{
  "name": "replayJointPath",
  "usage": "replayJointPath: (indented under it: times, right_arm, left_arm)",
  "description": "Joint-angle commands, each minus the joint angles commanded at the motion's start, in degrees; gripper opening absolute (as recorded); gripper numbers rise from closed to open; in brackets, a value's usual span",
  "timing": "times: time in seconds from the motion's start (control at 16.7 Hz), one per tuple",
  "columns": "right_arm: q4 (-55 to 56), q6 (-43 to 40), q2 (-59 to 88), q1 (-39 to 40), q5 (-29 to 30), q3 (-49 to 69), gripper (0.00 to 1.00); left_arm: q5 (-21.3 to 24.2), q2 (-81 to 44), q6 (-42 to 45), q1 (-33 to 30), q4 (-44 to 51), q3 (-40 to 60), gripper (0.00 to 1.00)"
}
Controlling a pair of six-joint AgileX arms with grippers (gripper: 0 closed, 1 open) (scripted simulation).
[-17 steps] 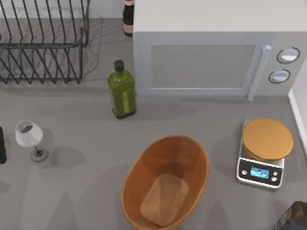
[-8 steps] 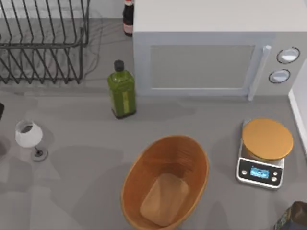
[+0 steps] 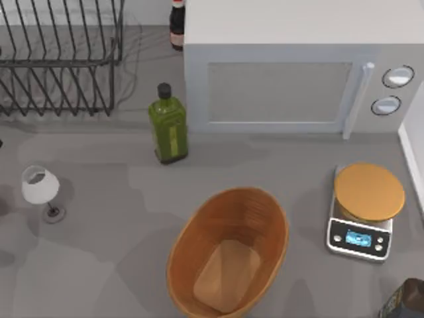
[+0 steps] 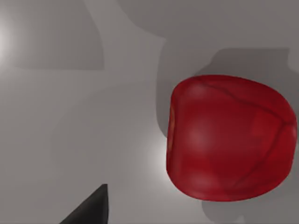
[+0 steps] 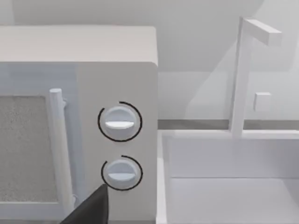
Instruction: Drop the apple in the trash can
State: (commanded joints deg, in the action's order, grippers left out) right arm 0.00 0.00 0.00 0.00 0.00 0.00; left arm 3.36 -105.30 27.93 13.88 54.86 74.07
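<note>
The apple (image 4: 229, 140), glossy and red, lies on the grey table right under my left wrist camera and close to it. A dark tip of my left gripper (image 4: 91, 207) shows beside the apple, apart from it. The trash can (image 3: 228, 252), an oval orange-brown bin with ribbed walls, stands with nothing in it at the front middle of the table. My right arm is parked at the front right corner (image 3: 405, 299), and a dark tip of its gripper (image 5: 91, 207) shows in the right wrist view.
A white microwave (image 3: 291, 79) fills the back right, a green bottle (image 3: 168, 124) stands in front of its left end, and a wire rack (image 3: 59, 59) is at the back left. A wine glass (image 3: 41, 189) stands at the left, a kitchen scale (image 3: 366, 209) at the right.
The dark part of my left arm at the top view's left edge slid toward the back and out of sight. Shadows on the left of the table shifted. Nothing else moved.
</note>
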Motion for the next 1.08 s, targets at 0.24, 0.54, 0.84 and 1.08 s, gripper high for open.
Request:
replayJointPath:
  times: [0.24, 0.54, 0.84, 1.08]
  right_arm:
    - [0.0, 0.0, 0.0, 0.0, 0.0, 0.0, 1.0]
    - [0.0, 0.0, 0.0, 0.0, 0.0, 0.0, 1.0]
    - [0.0, 0.0, 0.0, 0.0, 0.0, 0.0, 1.0]
    - [0.0, 0.0, 0.0, 0.0, 0.0, 0.0, 1.0]
  left_arm:
    - [0.05, -1.02, 0.29, 0.19, 0.56, 0.94, 1.0]
    - [0.04, -2.2, 0.85, 0.7, -1.68, -0.1, 1.0]
    - [0.01, -7.19, 1.76, 1.62, -10.04, -3.62, 1.0]
    - [0.05, -8.22, -0.1, -0.33, -14.02, -6.42, 1.0]
